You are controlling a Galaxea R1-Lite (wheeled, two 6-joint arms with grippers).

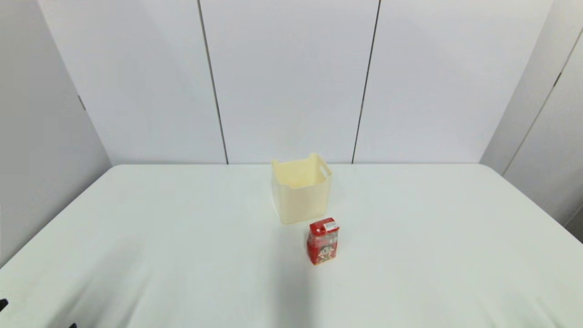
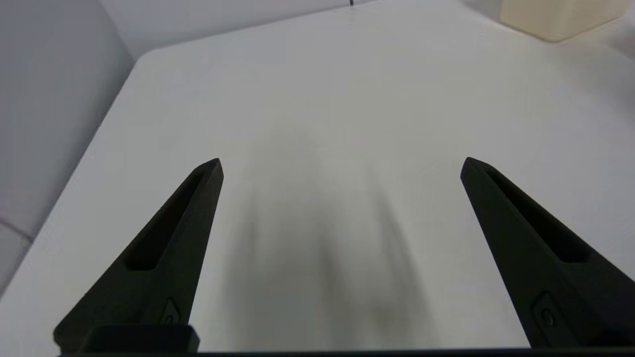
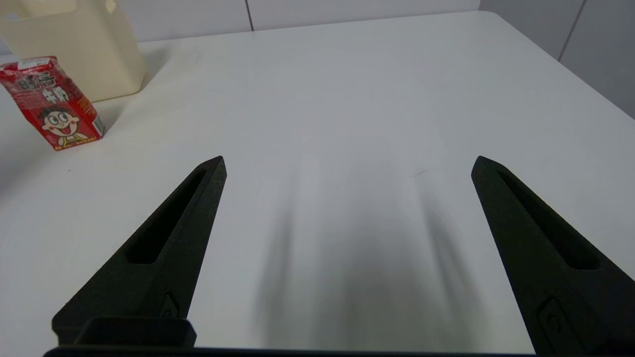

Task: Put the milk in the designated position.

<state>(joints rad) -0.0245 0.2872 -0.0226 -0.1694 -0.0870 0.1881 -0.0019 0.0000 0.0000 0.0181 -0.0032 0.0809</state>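
Table [image 1: 182, 237]: white, filling the lower half of the head view. Bin [image 1: 301, 189]: cream, open-topped, with handle slots, at frame centre near the far edge.

Milk [image 1: 323, 241]: small red carton, upright, just below the bin and a little to its right in the head view, apart from it. It sits at upper left of the right wrist view. A cartoon child's face shows on the front, a white label on top.

Handling, as judged: light, thin-walled, likely to dent under hard squeeze and to tip if nudged. Best taken across the two flat side faces at mid-height.

Right gripper [image 3: 347, 163]: fingers spread wide, empty, low over bare table, well clear of the milk. Left gripper [image 2: 342, 163]: likewise spread and empty, moving over bare table.
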